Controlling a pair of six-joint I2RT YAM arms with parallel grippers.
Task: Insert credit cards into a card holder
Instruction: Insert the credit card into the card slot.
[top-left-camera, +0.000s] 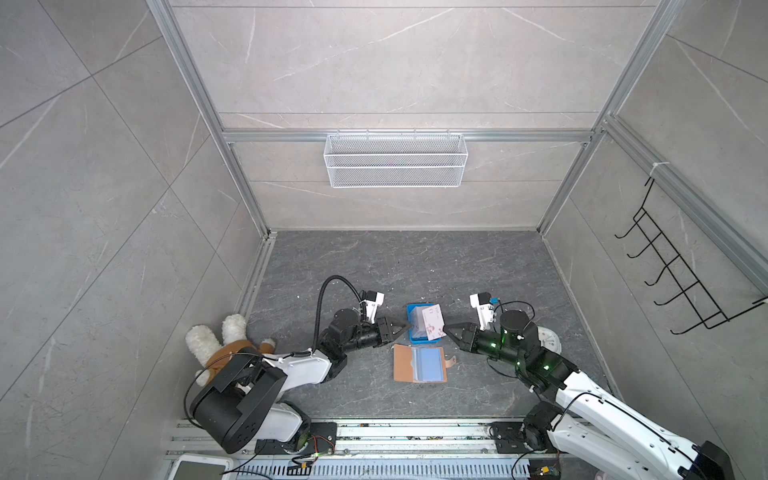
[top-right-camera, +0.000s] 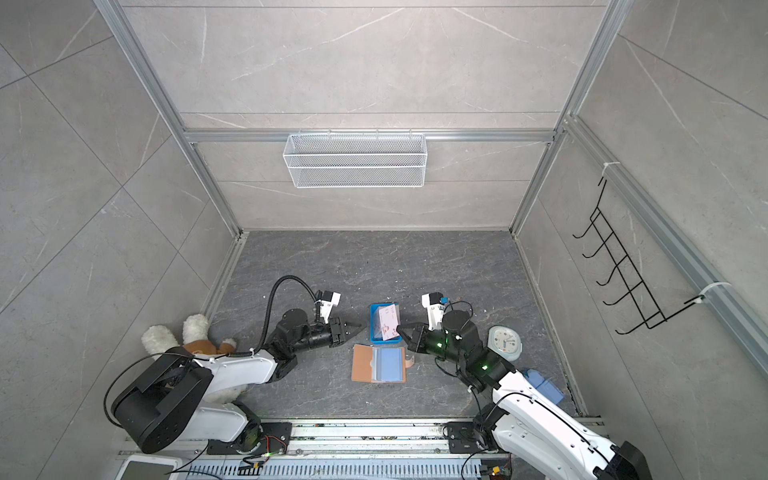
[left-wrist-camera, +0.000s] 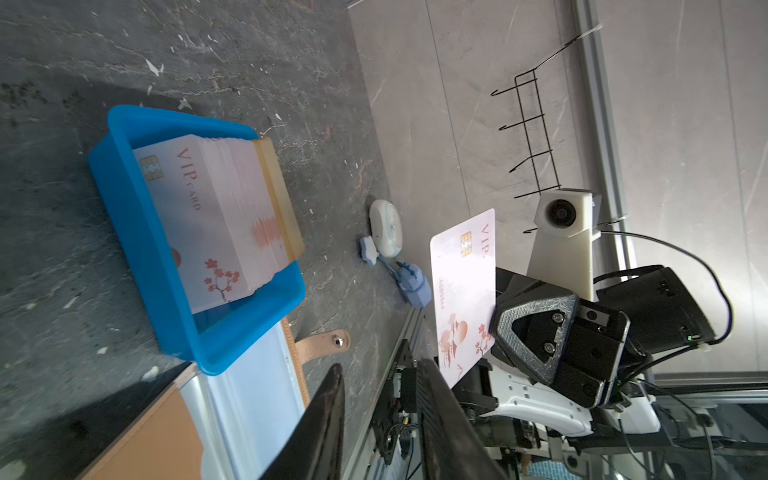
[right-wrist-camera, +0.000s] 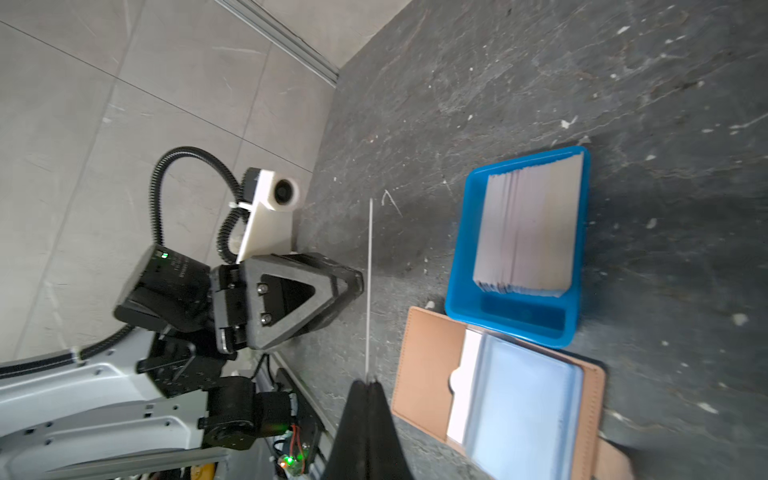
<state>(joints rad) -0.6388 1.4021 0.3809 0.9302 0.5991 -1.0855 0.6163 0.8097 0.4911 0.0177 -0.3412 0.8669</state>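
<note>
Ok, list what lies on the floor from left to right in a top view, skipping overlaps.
Plush toy → left gripper → tray → right gripper, shut on a card → clock. Holder skipped: same span as the tray.

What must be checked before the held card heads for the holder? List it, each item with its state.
1. One credit card in the right pincer: ok, shut on its edge, card upright.
2. That card clear of the stack in the blue tray: ok.
3. The left pincer free to help: ok, jaws apart, nothing between them.
4. The card holder lying open and flat: ok, its clear sleeves face up.
5. A sleeve mouth gaping enough to take the card: cannot tell.
</note>
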